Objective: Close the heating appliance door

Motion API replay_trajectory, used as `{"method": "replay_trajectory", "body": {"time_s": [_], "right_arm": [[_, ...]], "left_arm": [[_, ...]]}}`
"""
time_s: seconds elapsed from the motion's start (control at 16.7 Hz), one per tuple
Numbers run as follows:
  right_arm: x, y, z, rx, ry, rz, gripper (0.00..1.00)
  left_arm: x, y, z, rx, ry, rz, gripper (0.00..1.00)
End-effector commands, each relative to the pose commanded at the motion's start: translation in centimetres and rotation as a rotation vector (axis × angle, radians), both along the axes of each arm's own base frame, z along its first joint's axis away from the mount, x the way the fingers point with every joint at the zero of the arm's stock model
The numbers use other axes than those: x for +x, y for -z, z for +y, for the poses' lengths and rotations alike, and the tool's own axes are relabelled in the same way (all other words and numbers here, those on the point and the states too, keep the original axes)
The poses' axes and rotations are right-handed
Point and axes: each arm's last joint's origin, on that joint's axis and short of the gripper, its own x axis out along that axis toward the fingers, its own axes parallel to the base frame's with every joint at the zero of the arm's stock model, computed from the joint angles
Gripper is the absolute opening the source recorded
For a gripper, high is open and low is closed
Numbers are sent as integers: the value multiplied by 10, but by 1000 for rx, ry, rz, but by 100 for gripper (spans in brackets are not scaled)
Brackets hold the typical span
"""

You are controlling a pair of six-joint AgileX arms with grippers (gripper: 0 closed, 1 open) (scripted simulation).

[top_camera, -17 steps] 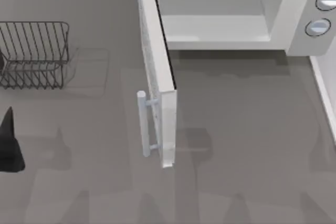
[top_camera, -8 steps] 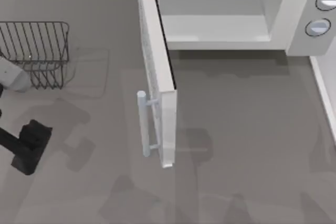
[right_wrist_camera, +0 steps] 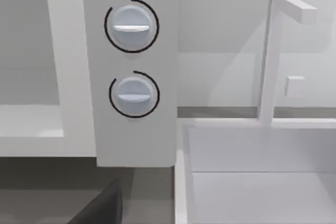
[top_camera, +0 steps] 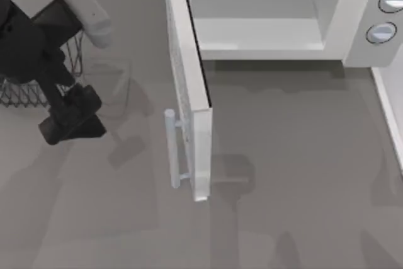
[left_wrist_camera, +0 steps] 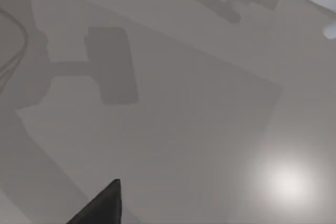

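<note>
One microwave [top_camera: 277, 14] stands at the far edge of the worktop [top_camera: 296, 174], cavity facing forward, with two round knobs [right_wrist_camera: 131, 24] on its side panel, well off to the right of the left end effector [top_camera: 72, 121]. Its one door [top_camera: 189, 86] stands open, long axis running from the hinge out toward the near edge, its single bar handle [top_camera: 170, 149] upright on the side facing that end effector. The left end effector hovers over the worktop just in front of a wire rack [top_camera: 25, 89], and I cannot tell whether its fingers are spread or pressed together.

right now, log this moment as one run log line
phase: approach | large white boxy microwave: open | flat white windowed door: swung wide, untouched | left gripper: left of door, above table, near dark wire rack | right arm: parked
</note>
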Motion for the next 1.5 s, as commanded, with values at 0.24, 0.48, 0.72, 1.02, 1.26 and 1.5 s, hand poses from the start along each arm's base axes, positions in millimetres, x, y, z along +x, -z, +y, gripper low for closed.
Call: {"method": "replay_trajectory", "body": {"time_s": [0.24,0.48,0.72,1.02,1.26,1.5], "right_arm": [[0,0,0,0,0,0,100],[0,0,0,0,0,0,100],[0,0,0,0,0,0,100],[0,0,0,0,0,0,100],[0,0,0,0,0,0,100],[0,0,0,0,0,0,100]], "left_arm": [[34,-32,-28,-47,189,-17,100],[49,-59,-46,-99,322,-103,100],[52,-66,-51,-117,363,-138,100],[52,-67,-50,-116,357,-141,100],[56,-45,-64,-117,363,-137,100],[59,-11,-84,-118,362,-142,100]]}}
